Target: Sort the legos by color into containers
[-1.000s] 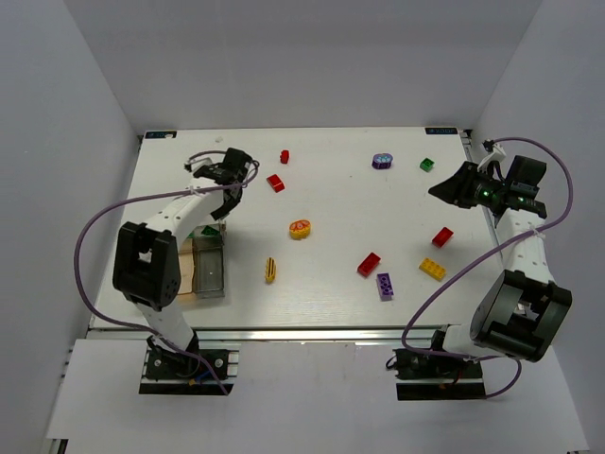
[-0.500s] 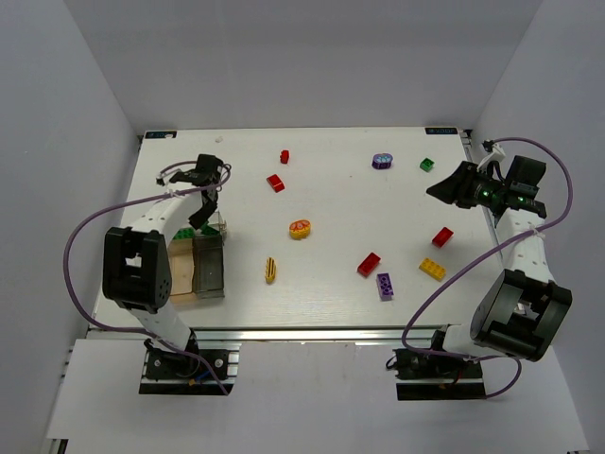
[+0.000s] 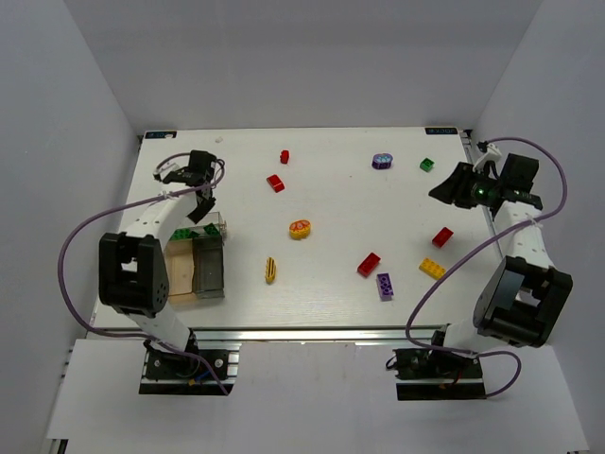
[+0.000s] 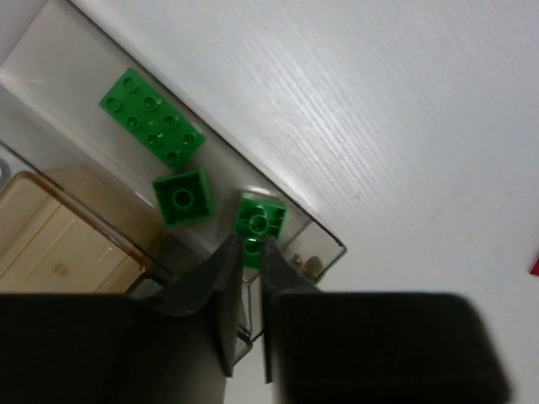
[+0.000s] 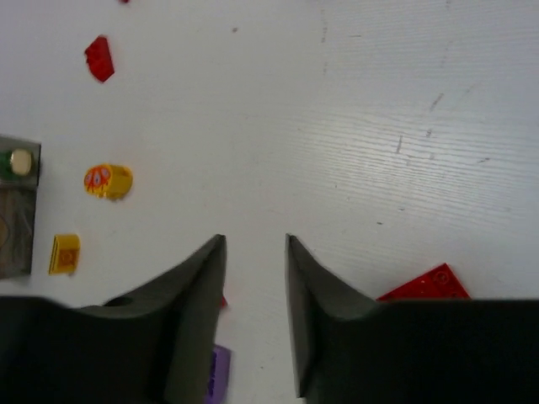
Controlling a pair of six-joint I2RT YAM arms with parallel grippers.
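Though scuffed, white table (image 3: 350, 199) amid grey walls (image 3: 302, 66).

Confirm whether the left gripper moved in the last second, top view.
Yes. The left gripper swung left, away from the unmoved red brick beside it, and now sits over the far end of the containers.

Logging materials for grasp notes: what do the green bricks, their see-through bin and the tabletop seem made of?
Green studded bricks: moulded plastic, probably; uniform colour, crisp studs.
Smoky see-through rectangular bin: likely rigid plastic; thin glinting walls.
White table: matte, faint grain streaks; laminate or painted board, unclear.
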